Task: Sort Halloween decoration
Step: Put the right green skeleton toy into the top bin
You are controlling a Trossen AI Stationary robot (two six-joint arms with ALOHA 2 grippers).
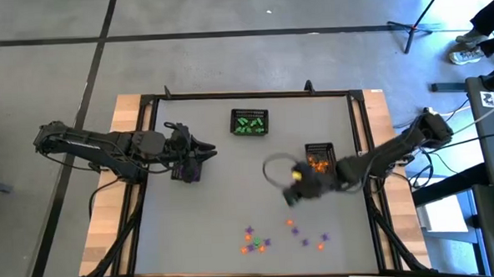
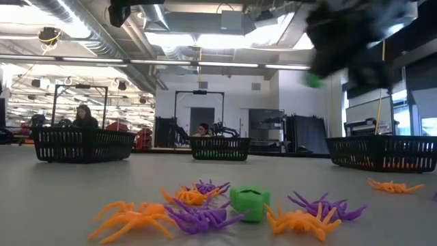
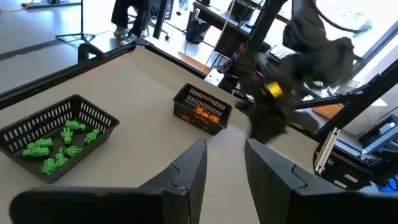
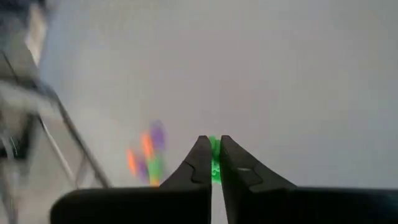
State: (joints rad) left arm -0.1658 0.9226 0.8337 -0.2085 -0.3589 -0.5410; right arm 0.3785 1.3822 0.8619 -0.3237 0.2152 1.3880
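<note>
A green trinket (image 4: 214, 163) is pinched between the closed right gripper (image 4: 211, 144) fingers, above the table (image 1: 232, 181); the orange-filled basket (image 1: 319, 157) lies just beside it; left gripper (image 3: 225, 149) held part-open, empty.

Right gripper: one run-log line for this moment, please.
right gripper: shut on green trinket, raised | left gripper: open, waiting | green basket: holds green pieces

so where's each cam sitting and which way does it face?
High: above the table, straight down; both arms show, left gripper, right gripper.
Low: table height, level across toward the room; the right arm blurs in from above.
Left wrist: past its own open fingers toward the green basket and orange basket.
Right wrist: past fingers shut on a green trinket, down at the table.
Shared: high and left wrist both show the two baskets.
</note>
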